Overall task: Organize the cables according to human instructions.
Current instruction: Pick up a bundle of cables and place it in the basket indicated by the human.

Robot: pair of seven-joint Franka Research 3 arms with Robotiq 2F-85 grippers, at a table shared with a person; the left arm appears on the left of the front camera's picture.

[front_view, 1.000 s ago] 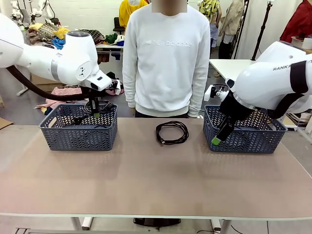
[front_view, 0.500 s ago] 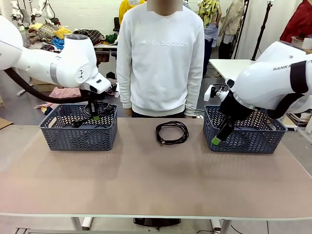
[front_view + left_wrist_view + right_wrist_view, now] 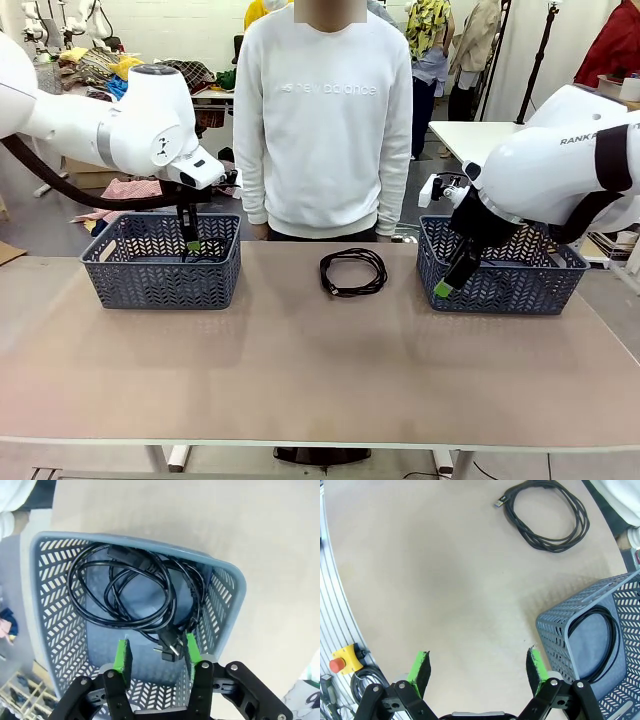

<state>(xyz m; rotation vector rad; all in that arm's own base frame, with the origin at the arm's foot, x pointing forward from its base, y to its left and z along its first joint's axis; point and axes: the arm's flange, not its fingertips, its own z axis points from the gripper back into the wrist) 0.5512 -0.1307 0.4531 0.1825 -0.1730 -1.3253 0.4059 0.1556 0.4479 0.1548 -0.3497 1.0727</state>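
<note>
Cable point(image 3: 353, 272) lies coiled at the tabletop's point(image 3: 300, 370) 12 o'clock; left fingers point(image 3: 192, 243) spread over the 10 o'clock basket point(image 3: 160, 278); right fingers point(image 3: 443, 290) spread, empty.

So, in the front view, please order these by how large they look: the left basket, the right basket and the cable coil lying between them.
Largest: left basket and right basket. They look about alike, so I do not rank one over the other.
Smallest: cable coil, clearly.
</note>
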